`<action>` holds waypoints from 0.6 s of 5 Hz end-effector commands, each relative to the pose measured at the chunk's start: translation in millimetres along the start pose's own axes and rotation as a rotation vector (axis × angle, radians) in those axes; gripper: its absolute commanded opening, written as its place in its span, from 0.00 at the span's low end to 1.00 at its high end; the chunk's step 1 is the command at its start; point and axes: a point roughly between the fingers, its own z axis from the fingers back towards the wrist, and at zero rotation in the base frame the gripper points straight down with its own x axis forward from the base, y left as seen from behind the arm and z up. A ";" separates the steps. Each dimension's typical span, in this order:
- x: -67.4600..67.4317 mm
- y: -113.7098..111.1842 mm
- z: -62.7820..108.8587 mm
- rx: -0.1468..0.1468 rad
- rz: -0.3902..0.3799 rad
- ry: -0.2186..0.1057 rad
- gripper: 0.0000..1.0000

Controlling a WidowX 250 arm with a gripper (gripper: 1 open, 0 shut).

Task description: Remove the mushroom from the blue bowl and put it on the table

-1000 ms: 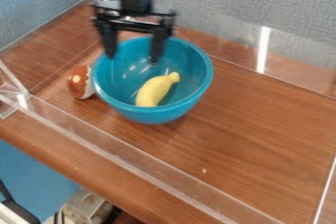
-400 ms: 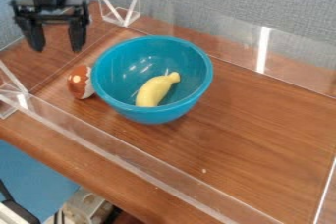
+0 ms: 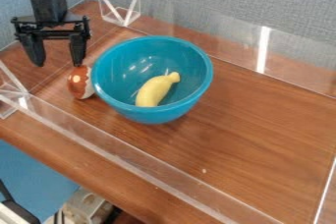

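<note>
The mushroom (image 3: 83, 82), reddish-brown with a pale cream part, lies on the table (image 3: 250, 140) just outside the left rim of the blue bowl (image 3: 187, 98). Inside the bowl lies a yellow banana-shaped piece (image 3: 156, 89). My gripper (image 3: 51, 49) hangs pointing down at the far left, above and slightly behind the mushroom. Its two black fingers (image 3: 79, 46) stand apart with nothing between them.
Low clear acrylic walls (image 3: 118, 159) edge the tabletop on all sides. A clear bracket (image 3: 122, 12) stands at the back wall and another (image 3: 14, 95) at the left edge. Bare wood stretches to the right of the bowl.
The gripper moved from above the bowl's back rim to the left, then sank toward the mushroom's spot. Its fingers stayed open. Bowl, banana piece and mushroom did not move.
</note>
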 end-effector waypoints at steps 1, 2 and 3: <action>8.7 -15.7 28.7 0.010 -0.072 -0.061 1.00; 15.4 -22.8 22.2 0.006 -0.055 -0.059 1.00; 20.6 -26.6 15.0 0.003 -0.029 -0.051 1.00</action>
